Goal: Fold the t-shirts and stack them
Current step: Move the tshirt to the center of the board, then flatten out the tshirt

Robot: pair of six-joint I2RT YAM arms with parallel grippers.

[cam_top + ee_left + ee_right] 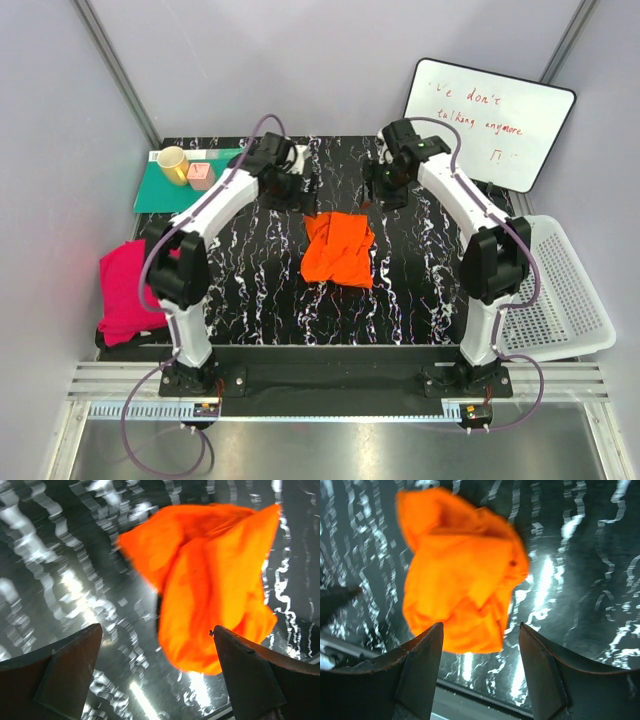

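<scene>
Bright orange cloth t-shirt (pixel 338 250) crumpled mid black marbled worktop (pixel 250 300). Left hand (pixel 156 629) spread apart, empty. Right hand (pixel 481 625) apart, empty. Magenta-pink cloth t-shirt (pixel 125 290) bunched at left edge.

Bare tabletop (pixel 250 290) either side of orange t-shirt (pixel 338 250), magenta t-shirt (pixel 125 285) at left edge

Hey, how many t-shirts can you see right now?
2. The orange t-shirt lies crumpled in the middle of the table. The magenta t-shirt is heaped at its left edge. Another could hide under either heap.
</scene>
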